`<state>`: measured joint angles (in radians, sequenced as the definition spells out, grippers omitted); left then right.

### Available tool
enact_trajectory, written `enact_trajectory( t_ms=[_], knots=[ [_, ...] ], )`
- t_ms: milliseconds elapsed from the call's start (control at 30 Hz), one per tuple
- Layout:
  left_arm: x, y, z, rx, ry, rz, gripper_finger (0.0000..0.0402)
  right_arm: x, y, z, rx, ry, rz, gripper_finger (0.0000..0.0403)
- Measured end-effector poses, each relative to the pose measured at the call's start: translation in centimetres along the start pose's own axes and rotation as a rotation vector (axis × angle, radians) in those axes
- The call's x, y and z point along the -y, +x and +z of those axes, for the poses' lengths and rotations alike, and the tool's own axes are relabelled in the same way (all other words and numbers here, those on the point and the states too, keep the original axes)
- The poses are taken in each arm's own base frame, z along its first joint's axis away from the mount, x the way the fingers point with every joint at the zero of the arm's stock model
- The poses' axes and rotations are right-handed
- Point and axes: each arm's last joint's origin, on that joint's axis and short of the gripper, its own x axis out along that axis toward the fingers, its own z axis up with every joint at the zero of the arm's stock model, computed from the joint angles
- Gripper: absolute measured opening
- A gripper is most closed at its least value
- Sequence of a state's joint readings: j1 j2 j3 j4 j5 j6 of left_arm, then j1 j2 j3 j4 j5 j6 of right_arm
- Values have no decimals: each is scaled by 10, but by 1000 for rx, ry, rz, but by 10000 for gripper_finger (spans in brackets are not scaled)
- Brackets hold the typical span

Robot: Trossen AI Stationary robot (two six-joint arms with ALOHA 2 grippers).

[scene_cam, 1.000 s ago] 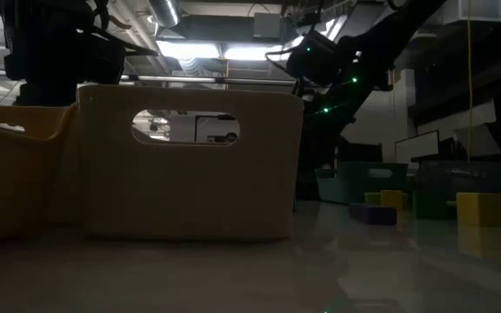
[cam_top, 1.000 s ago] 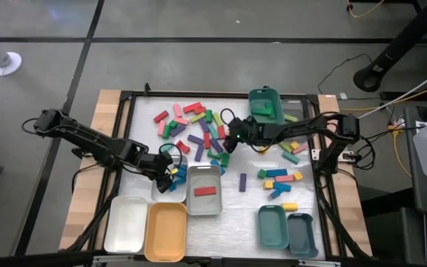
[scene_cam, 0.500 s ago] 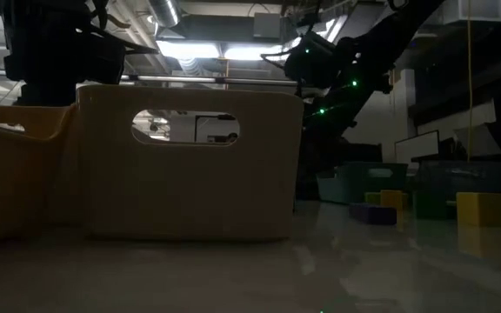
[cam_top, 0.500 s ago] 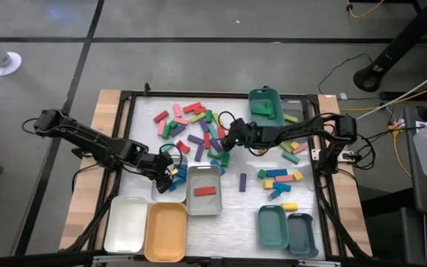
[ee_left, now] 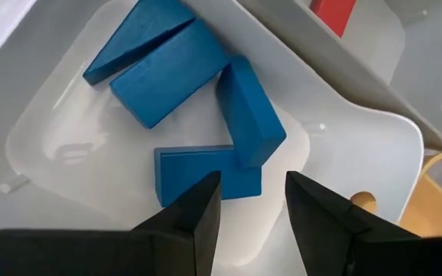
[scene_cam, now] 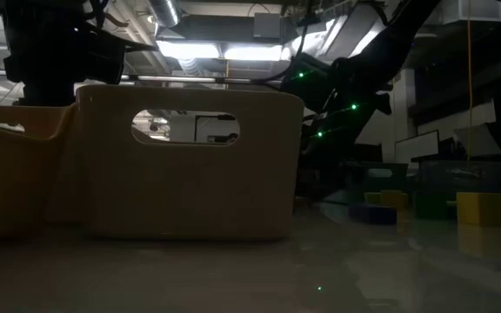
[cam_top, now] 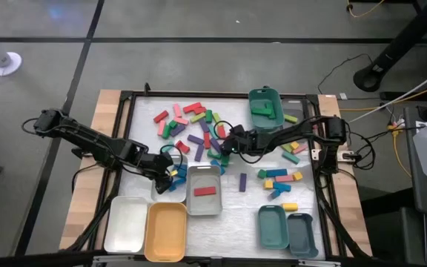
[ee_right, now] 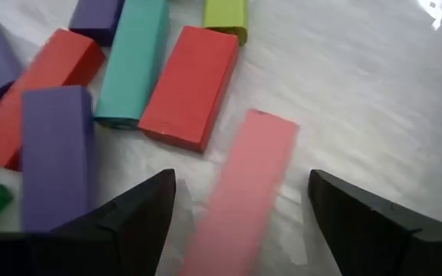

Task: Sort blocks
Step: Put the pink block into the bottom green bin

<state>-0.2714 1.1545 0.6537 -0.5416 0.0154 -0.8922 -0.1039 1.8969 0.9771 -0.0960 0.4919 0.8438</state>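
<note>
The sorting is partway through: most of the blocks (cam_top: pixel 199 126) lie loose across the far middle of the worktop (cam_top: pixel 232 208), with a smaller bunch off to the right, while a red one sits in the grey tray (cam_top: pixel 204 190) and several blue ones in the clear tray (ee_left: pixel 344 146) beside it.

The right gripper (ee_right: pixel 236 203) is the one at work, low over the loose pile. Its fingers (ee_right: pixel 133 215) are spread most of the way and empty, with a pink block (ee_right: pixel 244 184) lying between them, not yet touched. To my eye the next move is to drop down and close on that pink block without nudging the red block (ee_right: pixel 190 84) just beside it.

The left gripper (ee_left: pixel 248 211) hangs over the blue blocks (ee_left: pixel 206 100) in the clear tray, fingers (ee_left: pixel 194 218) partly apart, holding nothing.
</note>
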Motion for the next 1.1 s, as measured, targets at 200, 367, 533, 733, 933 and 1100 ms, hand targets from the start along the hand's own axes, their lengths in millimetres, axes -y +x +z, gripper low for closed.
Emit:
enact_trajectory(
  t_ms=[200, 367, 533, 733, 933, 1100],
  knots=[
    [0, 0, 0, 0, 17, 0, 134, 1, 0, -2, -31, -12, 2, 298],
    [0, 0, 0, 0, 17, 0, 134, 2, -1, -3, -68, -30, -1, 284],
    [0, 0, 0, 0, 17, 0, 134, 5, -1, -4, -75, -44, -22, 217],
    [0, 0, 0, 1, 17, 0, 134, 6, -1, -5, -79, -113, -28, 115],
    [0, 0, 0, 3, 17, -3, 134, 5, -9, 0, -99, -234, 30, 98],
    [0, 0, 1, 20, 18, 10, 134, 2, -33, 13, -124, -302, 178, 104]
  ],
)
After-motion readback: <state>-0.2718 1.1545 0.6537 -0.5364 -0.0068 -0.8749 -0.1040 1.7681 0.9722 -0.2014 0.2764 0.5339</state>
